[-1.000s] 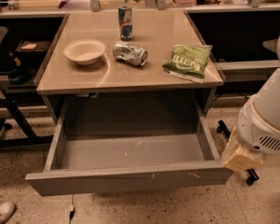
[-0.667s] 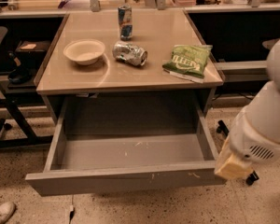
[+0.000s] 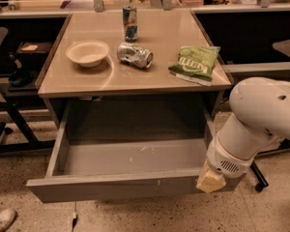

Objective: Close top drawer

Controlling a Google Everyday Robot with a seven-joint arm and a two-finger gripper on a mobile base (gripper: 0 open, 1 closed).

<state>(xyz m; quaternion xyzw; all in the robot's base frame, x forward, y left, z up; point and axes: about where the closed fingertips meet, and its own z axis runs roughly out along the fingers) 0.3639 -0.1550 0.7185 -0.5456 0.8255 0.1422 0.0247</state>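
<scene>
**Top drawer fully out, push not yet made**

The wide grey metal top drawer (image 3: 116, 188) stands pulled far out from under the beige tabletop (image 3: 135, 81). Its shallow grey tray is open to view and its plain front hangs well forward of the cabinet. So the closing has not visibly begun, and by my reading the whole travel back in is left.

The robot's gripper (image 3: 211, 181) sits at the drawer's front right corner, at the end of the bulky white arm (image 3: 261, 115). It is touching or just beside the front panel there. Whether it is spread or pressed together I cannot tell. It looks placed to push, though the contact itself is hidden.

On the tabletop lie a white round bowl (image 3: 87, 52), a crushed silver can (image 3: 134, 55) on its side, an upright blue can (image 3: 130, 22) and a green crisp bag (image 3: 195, 62). All are well apart from the drawer.
</scene>
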